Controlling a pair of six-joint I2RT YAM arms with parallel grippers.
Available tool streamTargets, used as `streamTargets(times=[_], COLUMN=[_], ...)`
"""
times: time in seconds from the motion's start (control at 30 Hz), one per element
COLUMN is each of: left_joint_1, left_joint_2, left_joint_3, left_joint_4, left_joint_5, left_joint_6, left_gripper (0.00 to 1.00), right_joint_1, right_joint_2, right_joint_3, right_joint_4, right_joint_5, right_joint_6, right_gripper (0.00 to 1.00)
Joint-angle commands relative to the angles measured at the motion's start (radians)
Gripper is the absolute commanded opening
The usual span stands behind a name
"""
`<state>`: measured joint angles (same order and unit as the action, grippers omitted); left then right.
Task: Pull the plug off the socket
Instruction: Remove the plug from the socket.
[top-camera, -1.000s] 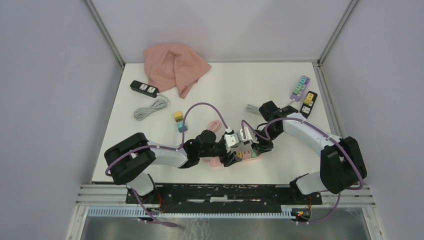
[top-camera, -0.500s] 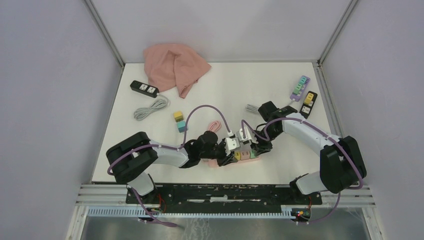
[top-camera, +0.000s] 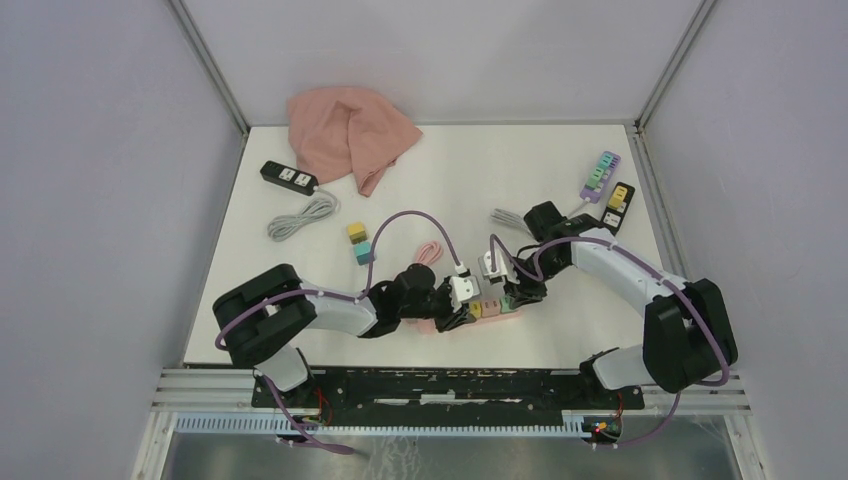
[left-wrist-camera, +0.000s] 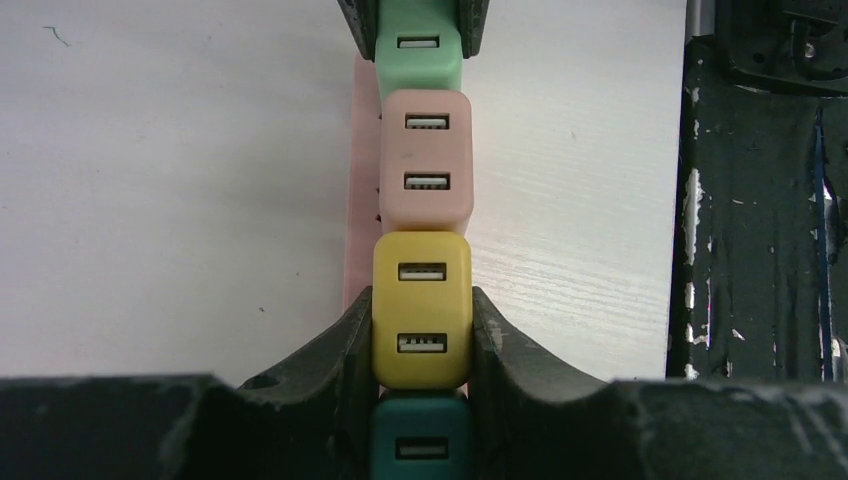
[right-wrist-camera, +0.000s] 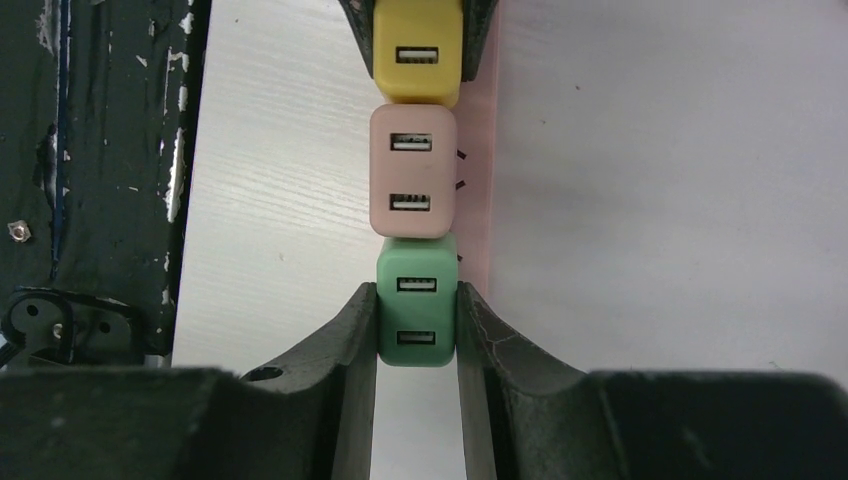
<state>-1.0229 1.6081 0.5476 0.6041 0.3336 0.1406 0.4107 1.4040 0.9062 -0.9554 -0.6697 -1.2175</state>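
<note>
**Both Claws Clamped on Charger Cubes Along the Strip**

The left claw (left-wrist-camera: 421, 335) was closed tight on the glossy yellow plastic charger cube (left-wrist-camera: 421, 285), pressing on its two side faces. The right claw (right-wrist-camera: 417, 320) gripped the mint-green charger cube (right-wrist-camera: 417, 290) the same way. Both cubes sat plugged in a row, a pale pink cube (left-wrist-camera: 426, 160) between them, on the slim pink plastic power strip (left-wrist-camera: 358, 225), which lay near the front edge of the white table (left-wrist-camera: 150, 200). The cubes looked light, rigid and smooth (a shallow pinch would likely slip), so a hold low on the flat sides seemed best. The strip looked light too and would probably lift with the plug unless braced.
</note>
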Motion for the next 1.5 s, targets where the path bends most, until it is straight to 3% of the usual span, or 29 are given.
streamTargets(times=[0.0, 0.1, 0.27, 0.33, 0.5, 0.6, 0.7, 0.83, 0.9, 0.97, 1.1, 1.3, 1.37, 1.47], left_joint_1=[0.001, 0.001, 0.001, 0.001, 0.007, 0.023, 0.036, 0.039, 0.038, 0.039, 0.040, 0.048, 0.050, 0.051], left_joint_2=[-0.006, 0.012, 0.036, 0.039, 0.043, 0.054, 0.068, 0.097, 0.112, 0.123, 0.125, 0.132, 0.137, 0.146], left_joint_3=[-0.025, -0.017, -0.003, -0.007, -0.025, -0.027, -0.019, 0.008, 0.020, 0.021, 0.009, 0.013, 0.019, 0.034], left_joint_4=[0.024, 0.023, 0.025, 0.026, 0.038, 0.043, 0.045, 0.033, 0.027, 0.028, 0.022, 0.010, 0.004, -0.009], left_joint_5=[-0.061, -0.054, -0.046, -0.044, -0.033, -0.016, -0.006, 0.004, 0.010, 0.009, 0.003, 0.012, 0.011, 0.009], left_joint_6=[0.050, 0.053, 0.051, 0.050, 0.043, 0.033, 0.023, 0.018, 0.014, 0.013, 0.015, 0.022, 0.023, 0.027], left_gripper=[0.03, 0.03, 0.03, 0.03, 0.03, 0.03, 0.03, 0.03, 0.03, 0.03, 0.03, 0.03, 0.03, 0.03], right_joint_1=[-0.026, 0.031, 0.059, 0.027, -0.072, -0.071, -0.015, 0.074, 0.070, 0.019, -0.089, -0.068, -0.013, 0.075], right_joint_2=[-0.055, -0.038, -0.039, -0.053, -0.080, -0.077, -0.059, -0.052, -0.068, -0.089, -0.118, -0.118, -0.086, -0.069], right_joint_3=[-0.008, -0.009, 0.009, 0.000, -0.012, -0.008, -0.005, -0.001, 0.007, 0.003, -0.004, -0.018, -0.012, -0.007], right_joint_4=[-0.114, -0.114, 0.124, 0.172, 0.044, -0.102, -0.154, 0.014, 0.161, 0.218, 0.109, -0.164, -0.178, -0.044], right_joint_5=[-0.120, -0.167, -0.200, -0.167, -0.111, -0.169, -0.213, -0.242, -0.232, -0.220, -0.185, -0.245, -0.255, -0.239], right_joint_6=[-0.180, -0.175, 0.156, 0.206, 0.018, -0.154, -0.214, 0.012, 0.233, 0.288, 0.146, -0.226, -0.241, -0.069], right_gripper=[0.00, 0.00, 0.00, 0.00, 0.00, 0.00, 0.00, 0.00, 0.00, 0.00, 0.00, 0.00, 0.00, 0.00])
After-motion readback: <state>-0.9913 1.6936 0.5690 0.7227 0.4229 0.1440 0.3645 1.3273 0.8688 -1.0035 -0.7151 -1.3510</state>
